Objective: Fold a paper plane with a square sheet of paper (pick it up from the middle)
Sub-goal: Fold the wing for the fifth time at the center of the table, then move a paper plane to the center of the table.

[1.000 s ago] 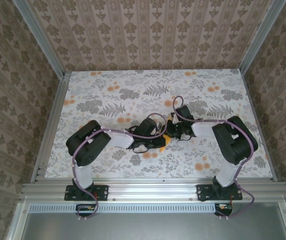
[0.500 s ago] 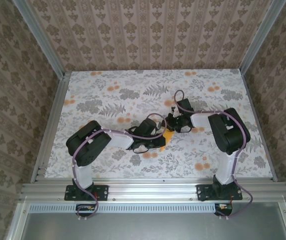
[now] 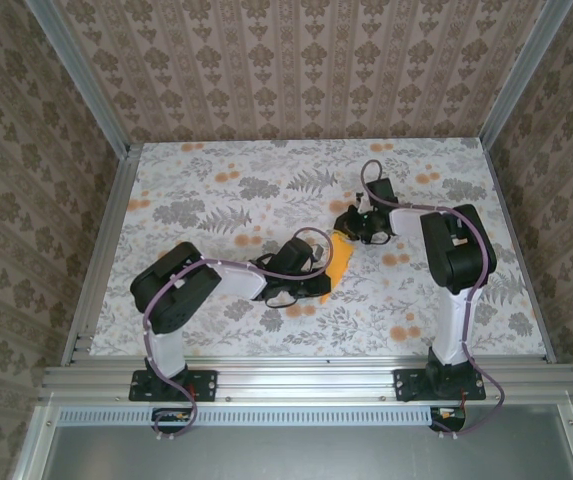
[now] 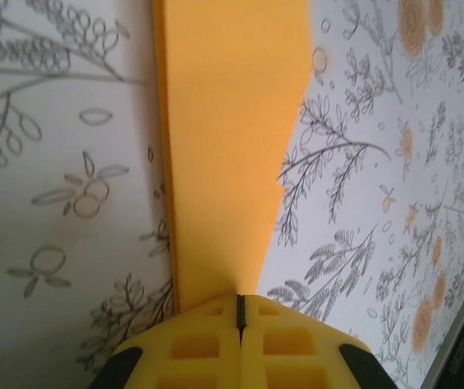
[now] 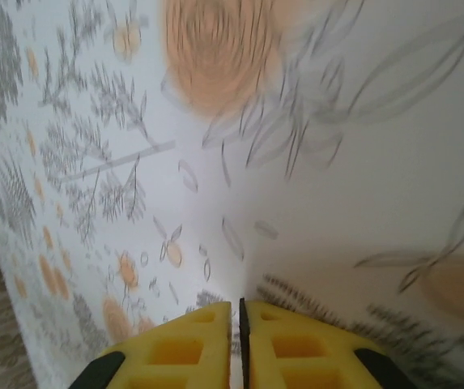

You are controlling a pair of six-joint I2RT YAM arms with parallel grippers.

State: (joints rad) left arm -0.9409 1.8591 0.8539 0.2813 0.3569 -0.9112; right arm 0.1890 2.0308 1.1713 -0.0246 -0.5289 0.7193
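At the middle of the desk [image 3: 196, 190], the left gripper [image 4: 240, 306] was shut and pressing down on the near end of the folded orange paper [image 4: 232, 146], whose far tip lay near the right gripper [image 5: 237, 312], slightly open with nothing in it; the next crease likely called for a firm hold and a slow, flat press.

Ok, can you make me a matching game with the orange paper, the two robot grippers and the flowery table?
Things:
1. thin bright-orange folded paper
2. left yellow-fingered gripper
3. right yellow-fingered gripper
4. flat flower-printed table

States:
a. slightly open, nothing in it
b. covered in grey leaves
c. pressed down at one end
d. shut and pressing on the paper

Pairs: 1-c, 2-d, 3-a, 4-b.
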